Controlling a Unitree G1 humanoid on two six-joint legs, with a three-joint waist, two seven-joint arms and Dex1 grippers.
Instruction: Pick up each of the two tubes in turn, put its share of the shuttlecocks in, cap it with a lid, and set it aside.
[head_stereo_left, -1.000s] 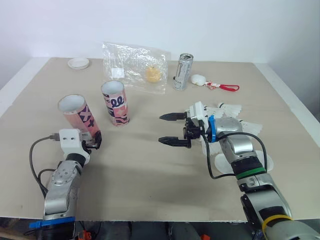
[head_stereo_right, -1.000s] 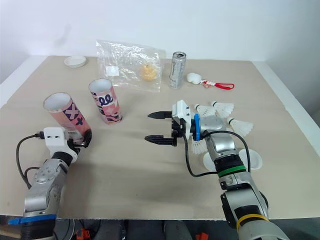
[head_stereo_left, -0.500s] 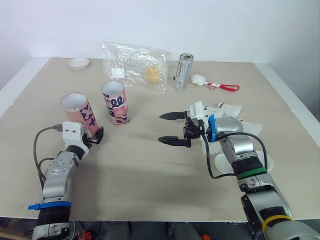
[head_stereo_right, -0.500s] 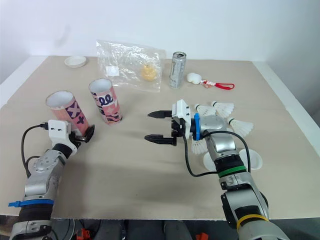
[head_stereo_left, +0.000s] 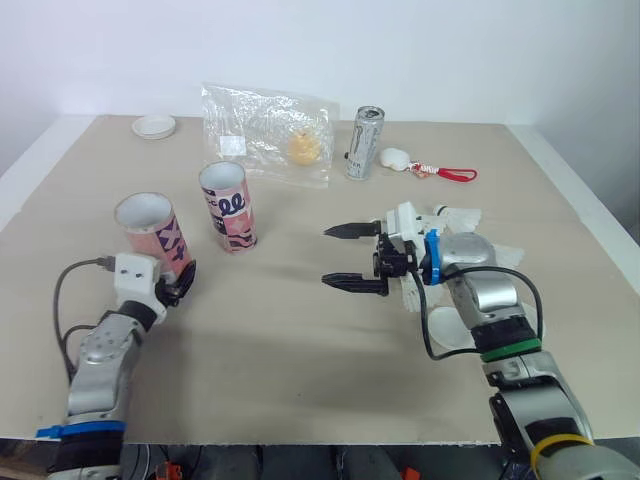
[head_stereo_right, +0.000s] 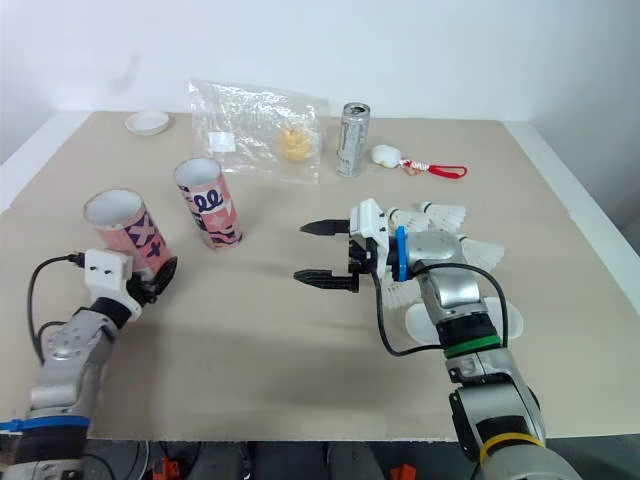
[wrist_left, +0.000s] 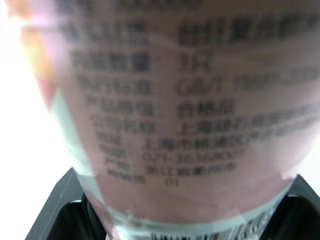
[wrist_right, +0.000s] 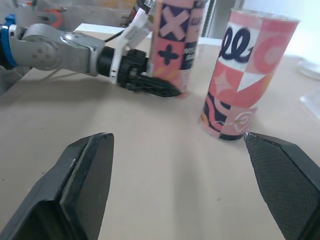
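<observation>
Left gripper (head_stereo_left: 178, 285) slightly back, tight around upright tube (head_stereo_left: 150, 222)

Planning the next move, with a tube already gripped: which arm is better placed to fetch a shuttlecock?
Right. The right gripper hovers open and free, with the shuttlecocks lying beside that arm; the left gripper is shut on the upright tube.

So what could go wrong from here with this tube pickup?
The left gripper grips the X-patterned tube low, near its base, so it may pivot or slip. The second tube stands upright close by; swinging the held one could knock it over. The open right gripper has its arm over the shuttlecocks and could scatter them.
</observation>
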